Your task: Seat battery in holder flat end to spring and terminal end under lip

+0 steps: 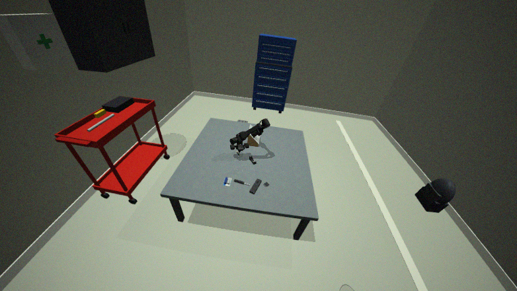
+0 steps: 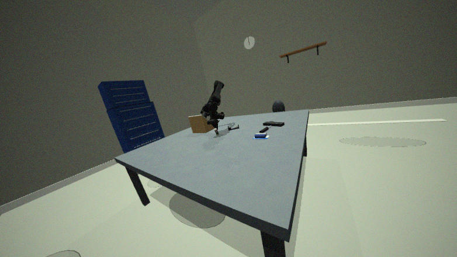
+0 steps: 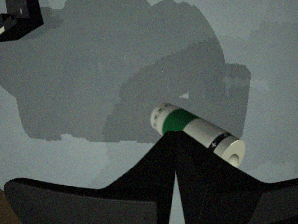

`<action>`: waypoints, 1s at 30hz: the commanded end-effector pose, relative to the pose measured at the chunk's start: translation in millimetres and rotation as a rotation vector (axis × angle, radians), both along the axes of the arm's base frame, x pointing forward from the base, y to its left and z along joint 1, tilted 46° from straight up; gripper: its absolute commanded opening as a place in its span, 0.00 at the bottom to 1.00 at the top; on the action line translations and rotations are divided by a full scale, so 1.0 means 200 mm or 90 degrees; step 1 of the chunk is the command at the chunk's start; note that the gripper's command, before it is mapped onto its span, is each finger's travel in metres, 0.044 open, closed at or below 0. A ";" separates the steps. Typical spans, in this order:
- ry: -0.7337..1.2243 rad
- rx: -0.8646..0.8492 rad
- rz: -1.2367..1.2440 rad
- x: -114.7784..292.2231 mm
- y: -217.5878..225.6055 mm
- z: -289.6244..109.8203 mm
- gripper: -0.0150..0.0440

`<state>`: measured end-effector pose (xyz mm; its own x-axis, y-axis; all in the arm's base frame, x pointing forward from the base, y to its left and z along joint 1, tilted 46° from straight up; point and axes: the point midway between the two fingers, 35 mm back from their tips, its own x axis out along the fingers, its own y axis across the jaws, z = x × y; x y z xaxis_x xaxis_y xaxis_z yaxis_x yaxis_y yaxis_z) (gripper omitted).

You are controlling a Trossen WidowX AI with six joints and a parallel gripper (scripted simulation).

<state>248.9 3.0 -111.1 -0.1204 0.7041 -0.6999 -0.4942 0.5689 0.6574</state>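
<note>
The battery is a white cylinder with a green band. It lies on its side on the grey table. In the wrist view it sits just beyond my fingertips, partly hidden behind them. My gripper is shut, with the two dark fingers pressed together and nothing between them. It hangs low over the table. The battery is too small to make out in the top and exterior views.
A tan box stands close behind the arm. Near the table's front lie a blue-and-white item, a screwdriver, a black bar and a small dark piece. A red cart and a blue cabinet stand off the table.
</note>
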 end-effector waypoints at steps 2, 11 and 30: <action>0.003 -0.001 0.004 0.01 -0.02 -0.04 0.25; 0.000 -0.001 0.000 0.04 -0.06 -0.03 0.25; 0.000 -0.003 -0.005 0.09 -0.34 0.21 0.25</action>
